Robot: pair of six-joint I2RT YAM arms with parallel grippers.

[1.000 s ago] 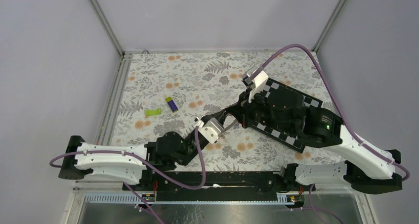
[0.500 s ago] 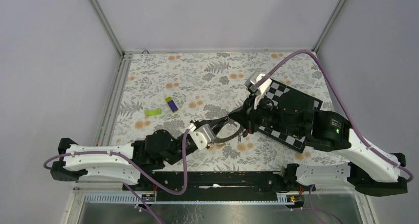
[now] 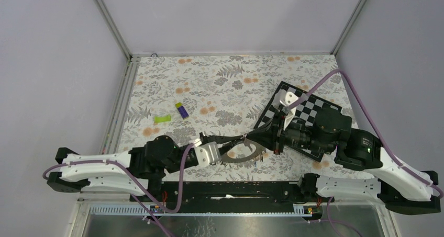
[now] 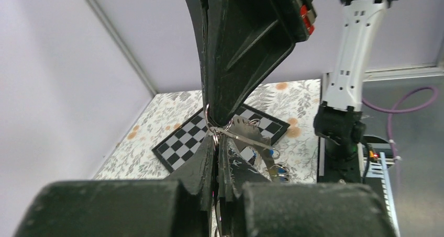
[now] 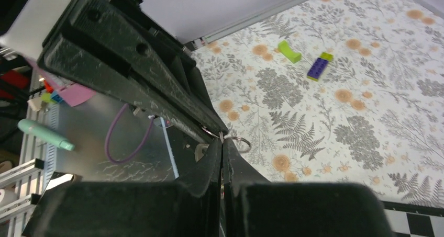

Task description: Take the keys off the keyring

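My two grippers meet tip to tip above the floral mat, near its front edge. The left gripper (image 3: pixel 242 139) (image 4: pixel 216 139) is shut on a thin wire ring at its tips, seemingly a key's small split ring. The right gripper (image 3: pixel 250 137) (image 5: pixel 222 141) is shut on a thin metal edge, apparently the keyring. The large flat grey keyring (image 3: pixel 230 156) (image 4: pixel 250 136) hangs slanted below both tips. Keys (image 4: pixel 273 154) with blue heads dangle from it. A small split ring (image 5: pixel 241 144) sticks out beside the right fingertips.
A black-and-white checkerboard (image 3: pixel 309 103) lies on the mat under the right arm. A purple-and-green block (image 3: pixel 181 110) and a green piece (image 3: pixel 162 119) lie at mid-left. Metal frame rails border the mat (image 3: pixel 209 80).
The left gripper's jaws have closed. Both arms have drawn toward the near edge, carrying the keyring along, and more of the checkerboard now shows.
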